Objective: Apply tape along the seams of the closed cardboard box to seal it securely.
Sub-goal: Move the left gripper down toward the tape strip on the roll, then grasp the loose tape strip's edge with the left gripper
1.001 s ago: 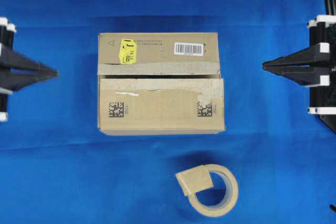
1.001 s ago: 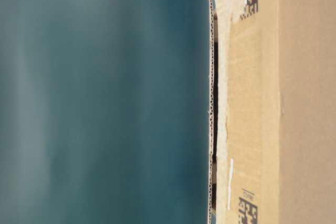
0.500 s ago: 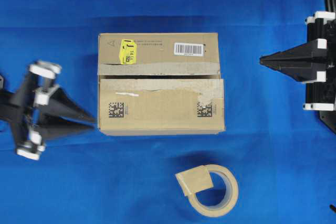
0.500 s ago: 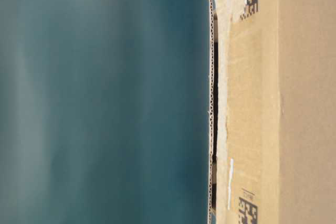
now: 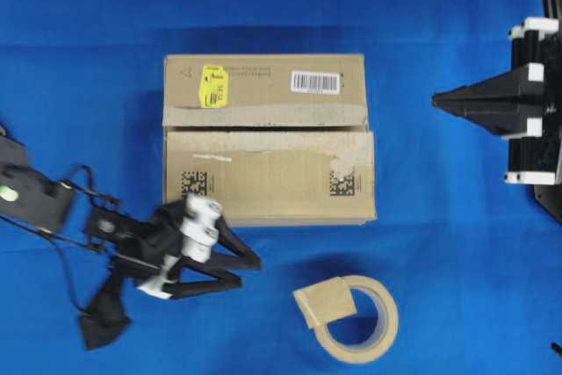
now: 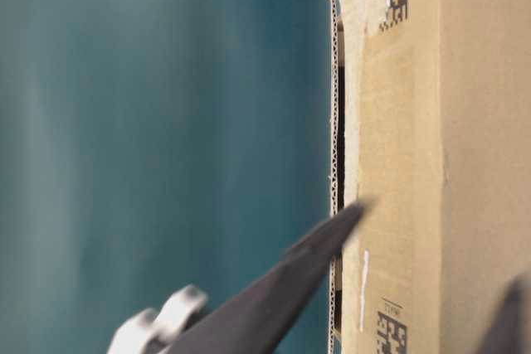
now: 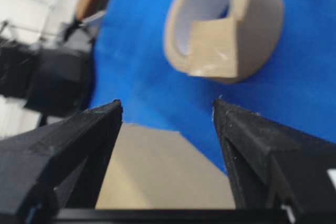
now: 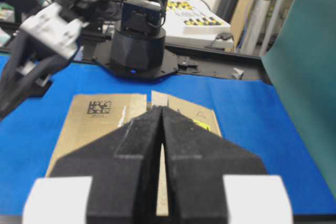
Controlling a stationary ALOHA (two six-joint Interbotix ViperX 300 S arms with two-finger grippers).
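Left gripper (image 5: 248,271) spread wide, empty, aimed right at the tape (image 5: 326,303) folded over its roll (image 5: 351,318), probably to pinch that loose end. Right gripper (image 5: 436,101) pressed shut, parked right of the cardboard box (image 5: 269,140). Seams (image 5: 263,127) untaped between flaps. Bare blue cloth (image 5: 88,41) all around, room enough.

the left hand (image 5: 250,271) has swung in from the left edge, past the cardboard box (image 5: 269,138), toward the tape (image 5: 348,317), its jaws now spread wide.
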